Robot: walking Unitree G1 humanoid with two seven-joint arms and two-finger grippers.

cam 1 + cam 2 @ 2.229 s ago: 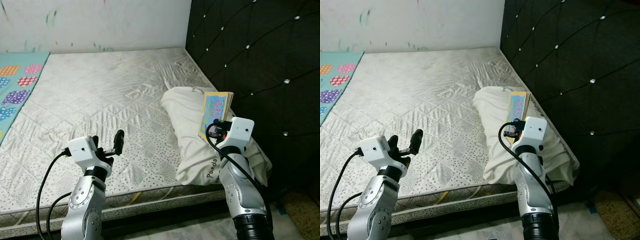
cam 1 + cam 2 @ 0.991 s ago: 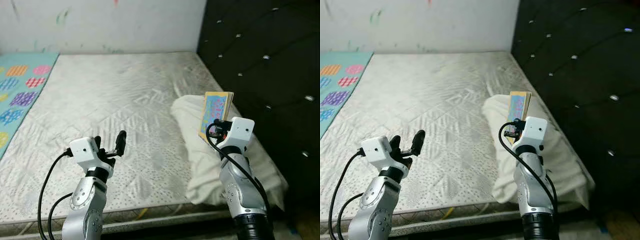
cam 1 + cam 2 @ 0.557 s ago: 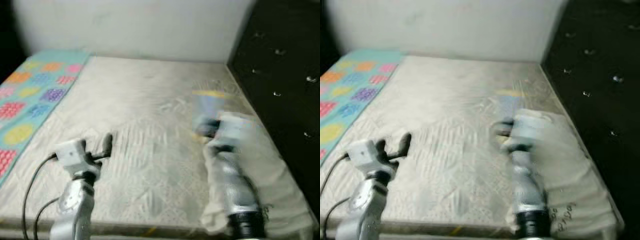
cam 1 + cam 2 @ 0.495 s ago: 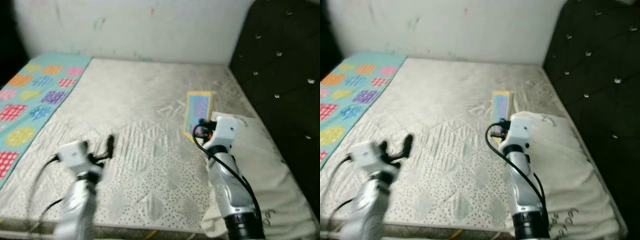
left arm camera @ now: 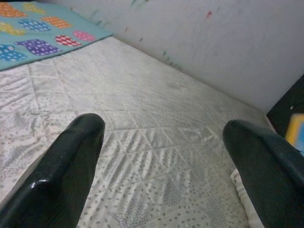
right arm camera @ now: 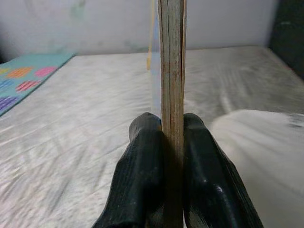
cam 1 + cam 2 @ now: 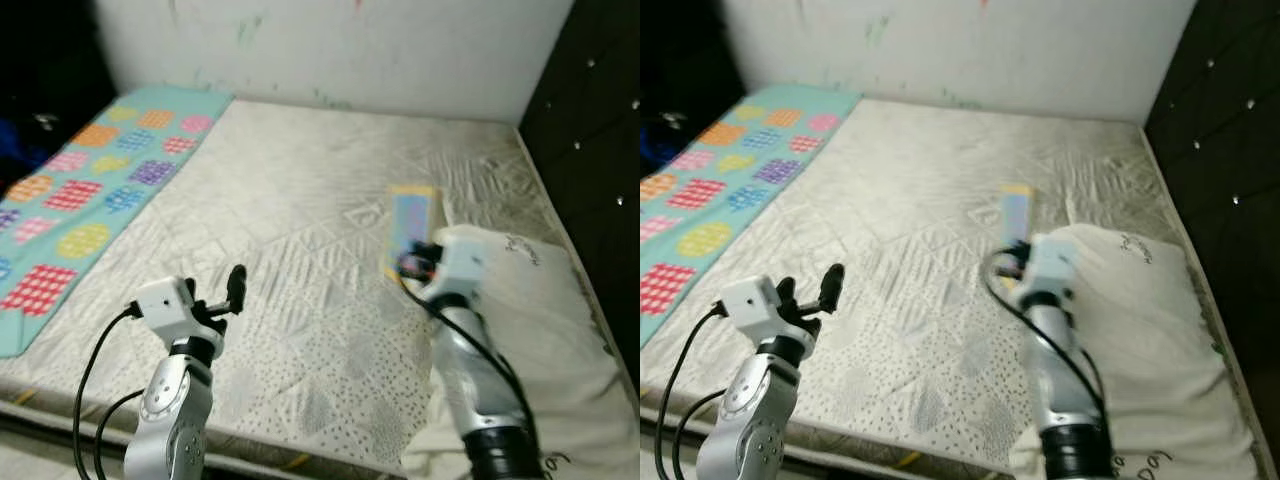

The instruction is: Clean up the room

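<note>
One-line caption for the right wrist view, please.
Right pincer clamped on the edge of a thin book, above the mattress.

A bare quilted mattress (image 7: 300, 230) in pale grey spans the scene. Along its left edge lies a teal mat (image 7: 90, 190) printed with coloured patches. The far wall (image 7: 350, 50) is white, smudged with faint green and red marks. On the right stands a black tufted headboard (image 7: 600, 90) with shiny studs. The far left corner is dark.
</note>
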